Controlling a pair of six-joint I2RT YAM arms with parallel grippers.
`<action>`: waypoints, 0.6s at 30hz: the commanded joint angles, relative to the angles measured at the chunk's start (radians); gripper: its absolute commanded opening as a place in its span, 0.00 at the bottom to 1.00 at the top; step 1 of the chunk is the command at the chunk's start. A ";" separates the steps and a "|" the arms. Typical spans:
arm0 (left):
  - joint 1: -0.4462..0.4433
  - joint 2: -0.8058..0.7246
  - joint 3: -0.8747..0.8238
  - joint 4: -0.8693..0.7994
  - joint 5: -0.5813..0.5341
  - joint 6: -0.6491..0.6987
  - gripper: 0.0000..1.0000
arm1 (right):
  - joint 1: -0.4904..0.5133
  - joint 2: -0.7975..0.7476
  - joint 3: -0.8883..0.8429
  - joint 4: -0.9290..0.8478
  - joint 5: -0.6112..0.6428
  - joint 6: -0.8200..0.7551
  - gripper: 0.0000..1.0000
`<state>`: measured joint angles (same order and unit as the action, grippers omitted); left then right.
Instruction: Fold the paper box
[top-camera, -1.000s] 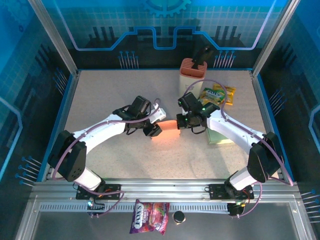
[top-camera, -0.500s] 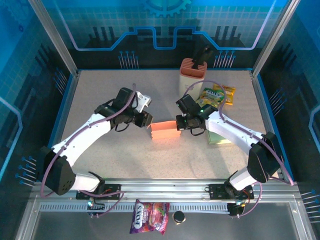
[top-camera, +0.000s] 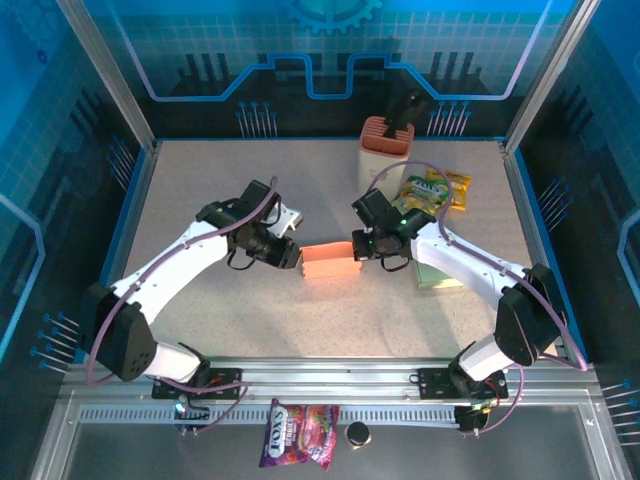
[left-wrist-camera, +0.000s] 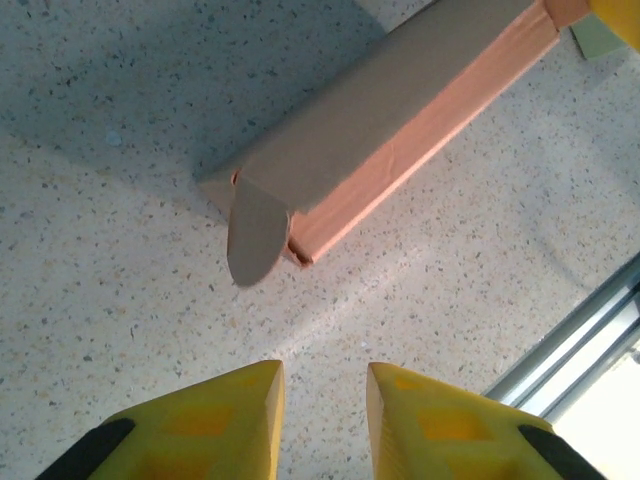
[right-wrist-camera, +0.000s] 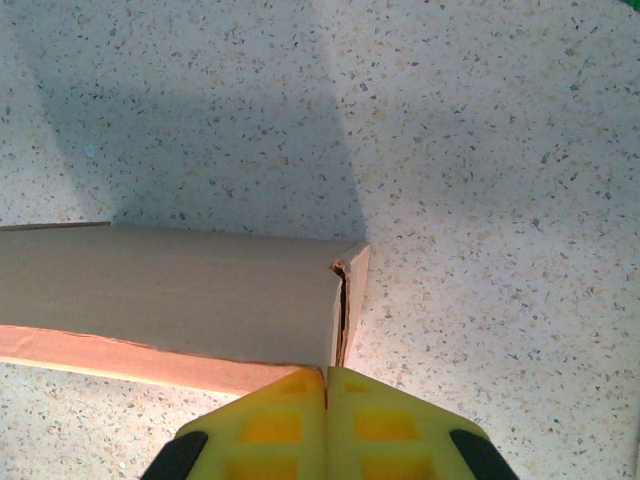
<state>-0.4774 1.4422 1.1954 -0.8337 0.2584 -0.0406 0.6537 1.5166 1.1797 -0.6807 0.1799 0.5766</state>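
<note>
The orange paper box (top-camera: 328, 262) lies mid-table as a long open tray. In the left wrist view the paper box (left-wrist-camera: 400, 140) runs diagonally, and a rounded flap (left-wrist-camera: 255, 235) hangs loose at its near end. My left gripper (top-camera: 291, 256) hovers just off the box's left end; its yellow jaws (left-wrist-camera: 322, 390) stand apart with bare table between them. My right gripper (top-camera: 361, 248) is at the right end. There the shut right gripper (right-wrist-camera: 327, 385) pinches the thin end wall at a corner of the paper box (right-wrist-camera: 170, 290).
A tall holder with an orange top (top-camera: 387, 148) stands at the back. Green and yellow snack packets (top-camera: 433, 190) lie behind the right arm, and a pale green pad (top-camera: 441, 272) lies under it. Another snack packet (top-camera: 298, 432) and a black cap (top-camera: 357, 433) lie past the front rail.
The left gripper drew back from the box's left end with narrower jaws, then hovered well above the table beside that end. The right gripper stayed shut on the right end.
</note>
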 joint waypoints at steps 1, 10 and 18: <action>-0.005 0.033 0.054 -0.019 -0.024 -0.005 0.30 | 0.010 0.001 0.021 -0.037 0.008 0.008 0.00; -0.024 0.094 0.085 -0.013 -0.074 0.030 0.33 | 0.003 0.006 0.024 -0.037 0.000 0.006 0.00; -0.040 0.121 0.096 -0.006 -0.135 0.033 0.27 | 0.001 0.011 0.029 -0.038 -0.005 0.006 0.00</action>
<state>-0.5110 1.5570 1.2560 -0.8330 0.1570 -0.0200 0.6537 1.5169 1.1847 -0.6884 0.1757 0.5766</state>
